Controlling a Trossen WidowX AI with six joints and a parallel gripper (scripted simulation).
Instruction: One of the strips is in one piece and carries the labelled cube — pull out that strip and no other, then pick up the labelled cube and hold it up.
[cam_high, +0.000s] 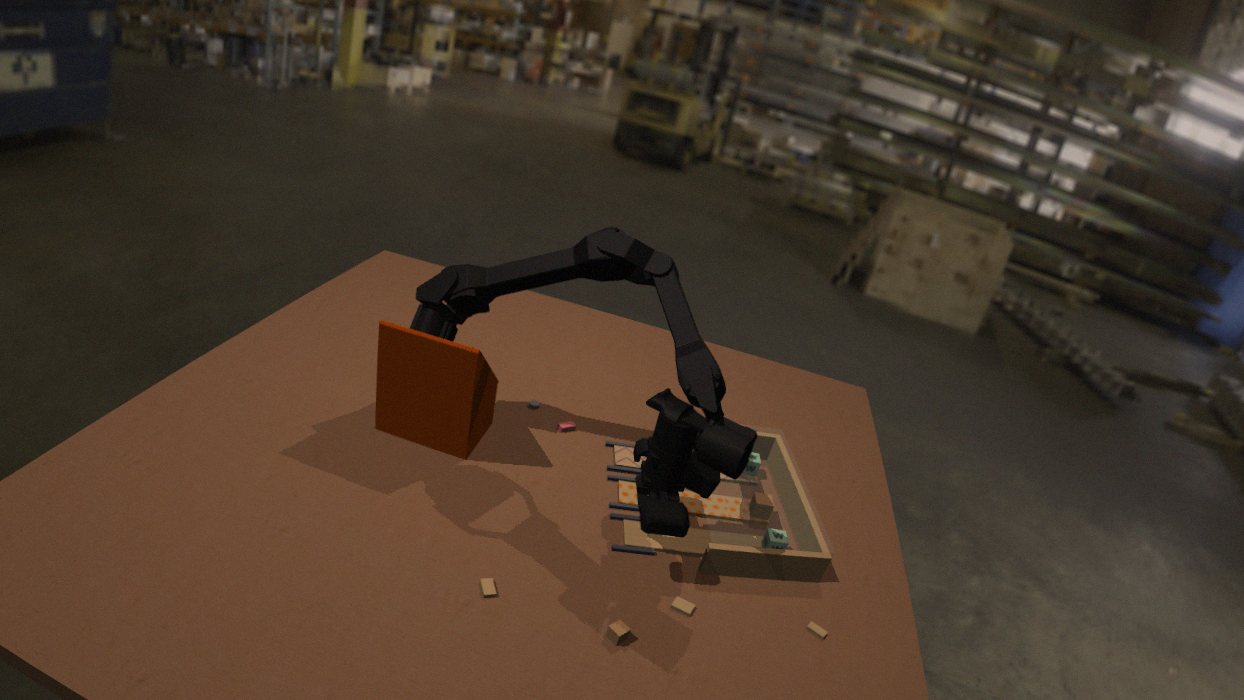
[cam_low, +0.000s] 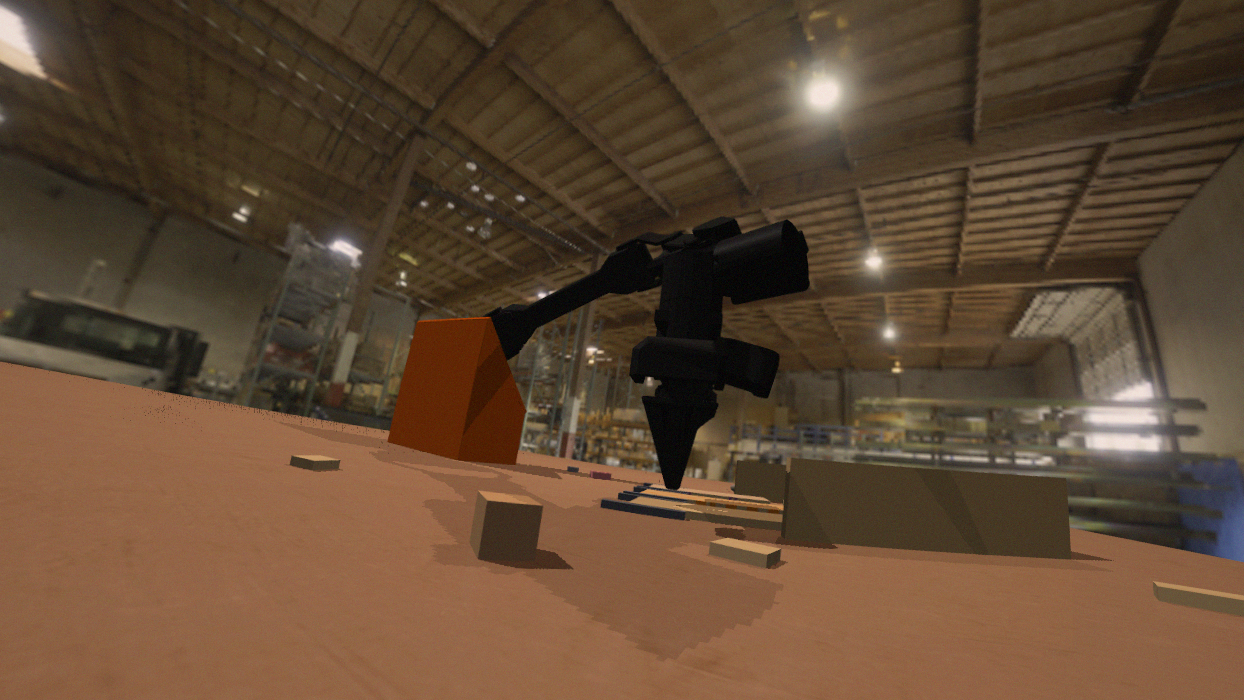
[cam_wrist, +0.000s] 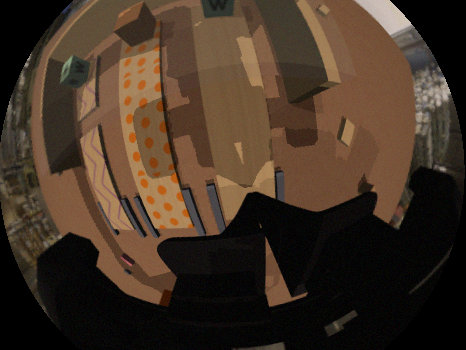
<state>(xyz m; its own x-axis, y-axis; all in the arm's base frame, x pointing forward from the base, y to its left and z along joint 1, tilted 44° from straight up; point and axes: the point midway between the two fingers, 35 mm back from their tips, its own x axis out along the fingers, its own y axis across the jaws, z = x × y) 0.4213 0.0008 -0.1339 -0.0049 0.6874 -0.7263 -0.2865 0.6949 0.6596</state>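
Observation:
My gripper (cam_low: 672, 484) (cam_wrist: 252, 196) is shut and empty, pointing down low over the near end of the plain strip (cam_high: 633, 532) (cam_wrist: 227, 100). That strip looks unbroken and carries a teal cube marked W (cam_high: 775, 538) (cam_wrist: 218, 7) at its far end. The orange-dotted strip (cam_high: 717, 506) (cam_wrist: 131, 95) looks whole and has an unmarked brown cube (cam_high: 761, 505) (cam_wrist: 136, 25). The zigzag strip (cam_high: 623, 455) (cam_wrist: 97, 165) is broken by a gap; its far piece (cam_wrist: 87, 100) lies by another teal W cube (cam_high: 753, 463) (cam_wrist: 75, 71). In the top view the arm hides my fingertips.
A walled enclosure (cam_high: 765, 564) (cam_low: 922, 509) (cam_wrist: 295, 55) surrounds the strips' far ends. Blue-grey rails (cam_high: 633, 550) (cam_wrist: 280, 186) flank their near ends. A loose brown cube (cam_high: 618, 632) (cam_low: 506, 526) and small blocks (cam_high: 682, 605) (cam_low: 743, 551) lie outside. An orange wedge (cam_high: 426, 391) (cam_low: 443, 391) stands by the arm's base.

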